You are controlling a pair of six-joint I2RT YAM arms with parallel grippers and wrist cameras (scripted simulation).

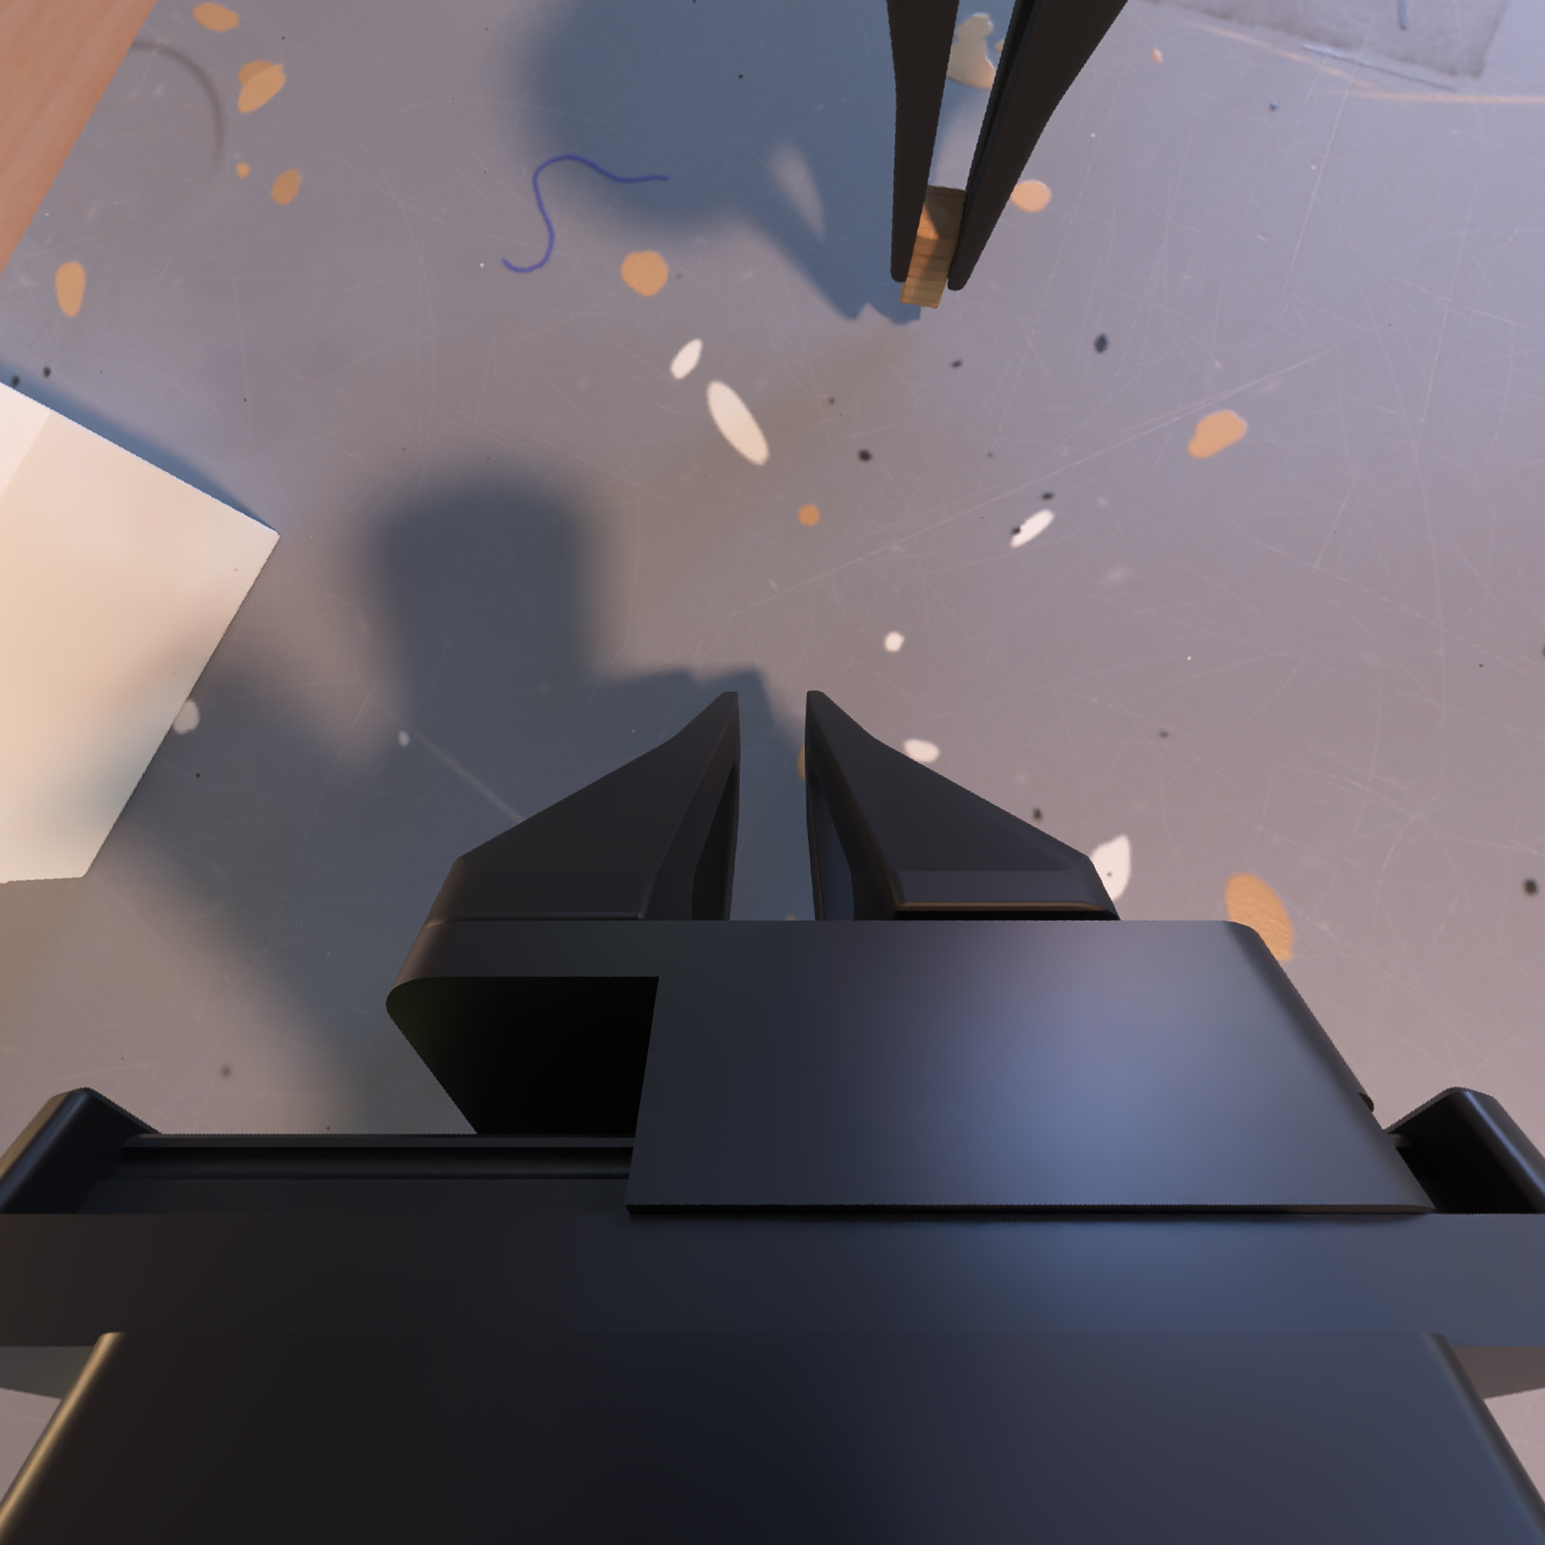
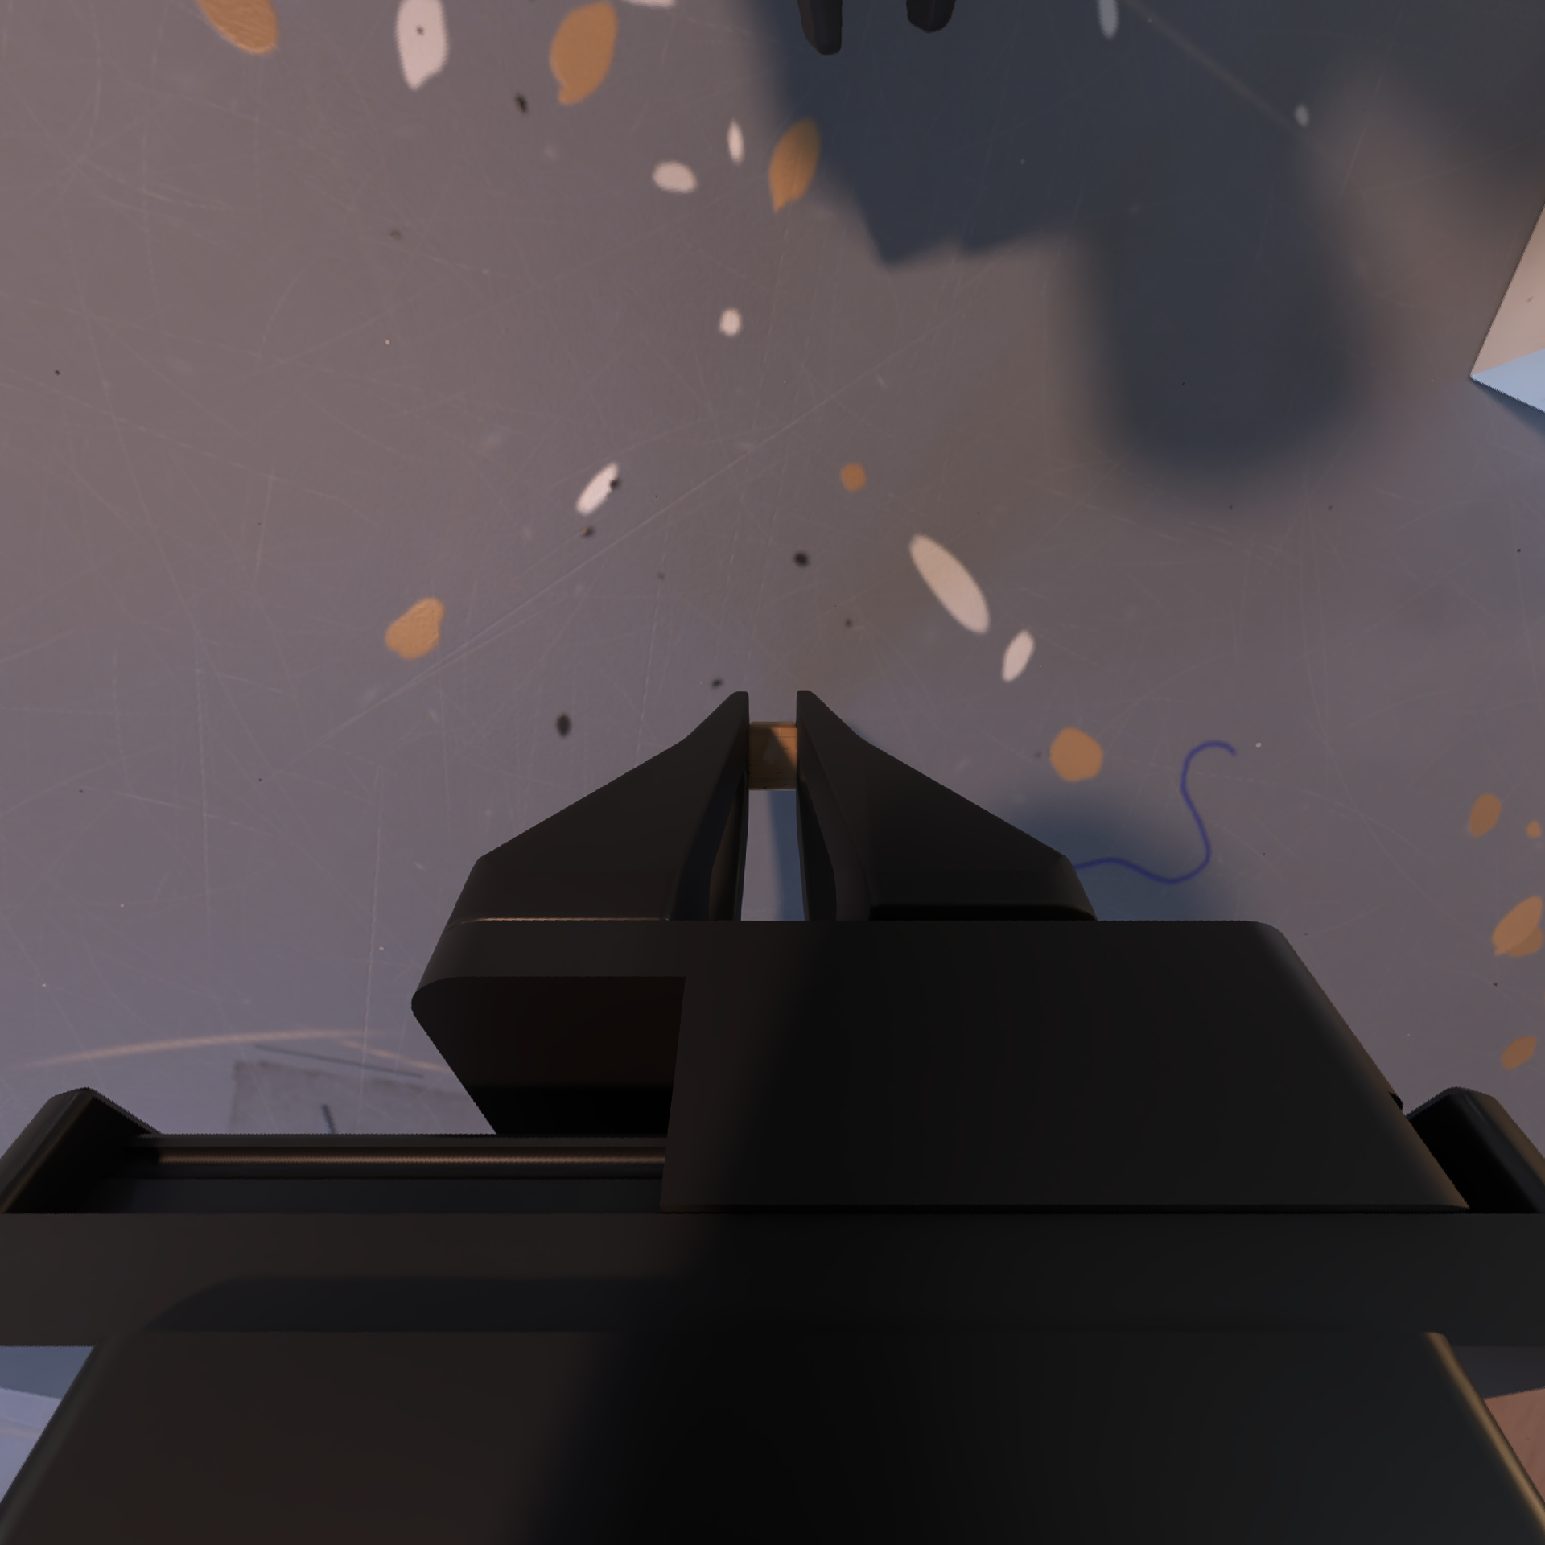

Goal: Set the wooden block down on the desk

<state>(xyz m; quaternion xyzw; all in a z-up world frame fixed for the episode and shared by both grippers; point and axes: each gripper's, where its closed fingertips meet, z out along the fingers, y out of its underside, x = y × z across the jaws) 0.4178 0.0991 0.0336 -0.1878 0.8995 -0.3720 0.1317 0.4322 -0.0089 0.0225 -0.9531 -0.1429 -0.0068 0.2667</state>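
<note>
At the far left of the left wrist view a white box [image 1: 109,660] is seen standing on the grey speckled desk [image 1: 1170,585], well apart from the work, so that the middle of the surface is left free for the placing. A thin blue squiggle [image 1: 577,209] is drawn on the desk farther off, near a dark shadow. Nearer the middle, the left gripper [image 1: 772,702] is held above the desk with nothing between its fingers; only a narrow gap is left between them, and no object is touched, which suggests that this arm is parked out of the way. To the right and farther off, the right gripper [image 1: 926,280] is seen pointing down at the desk, and the wooden block [image 1: 926,251] is clamped between its two fingers, the lower end of the block protruding just below the tips. The block's shadow is cast close beside it, so it is judged to be near the surface, though contact cannot be confirmed. In the right wrist view the same grip is shown from behind: the right gripper [image 2: 773,711] is closed on the wooden block [image 2: 773,757], each finger pressed flat against one side. The block is judged to be held low for release, not yet set down.
</note>
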